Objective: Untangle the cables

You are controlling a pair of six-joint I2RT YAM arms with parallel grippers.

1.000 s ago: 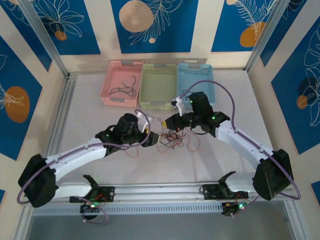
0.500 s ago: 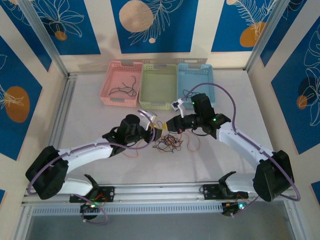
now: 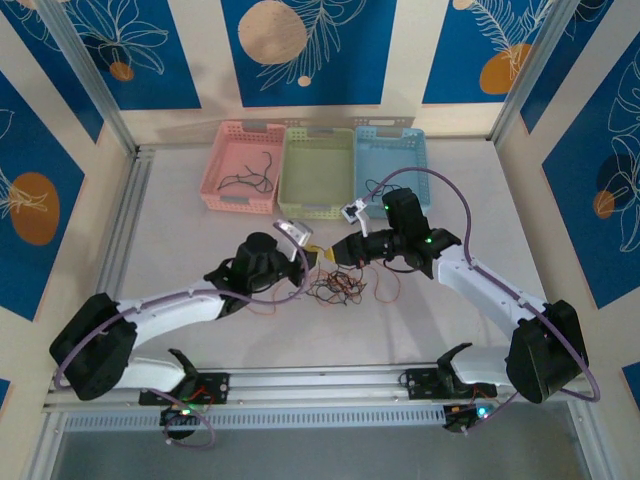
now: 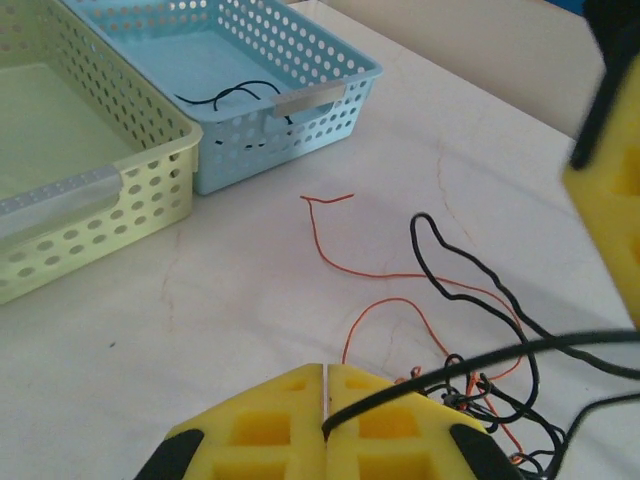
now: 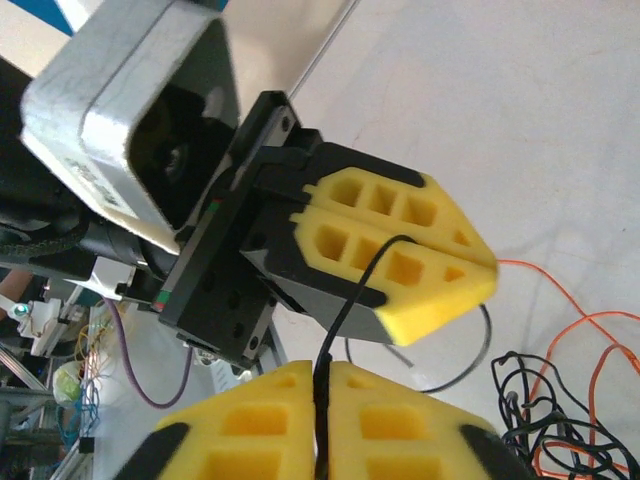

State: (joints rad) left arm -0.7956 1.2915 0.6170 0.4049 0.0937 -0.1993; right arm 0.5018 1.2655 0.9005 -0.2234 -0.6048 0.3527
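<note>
A black cable point(image 4: 470, 355) is clamped by the shut left fingers point(image 4: 270, 415) and shut right fingers point(image 5: 260, 420), above the cables point(image 3: 338, 285) tangled mid-surface point(image 3: 180, 250). Strand extraction is judged in hand; a gentle pull apart is needed next.

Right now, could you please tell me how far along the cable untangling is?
Done: one black cable lies in the pink basket, a second cable in the blue basket. In hand: the left end effector and right end effector are both shut on a black strand stretched between them. Left: the tangle of black and orange cables on the table.
</note>
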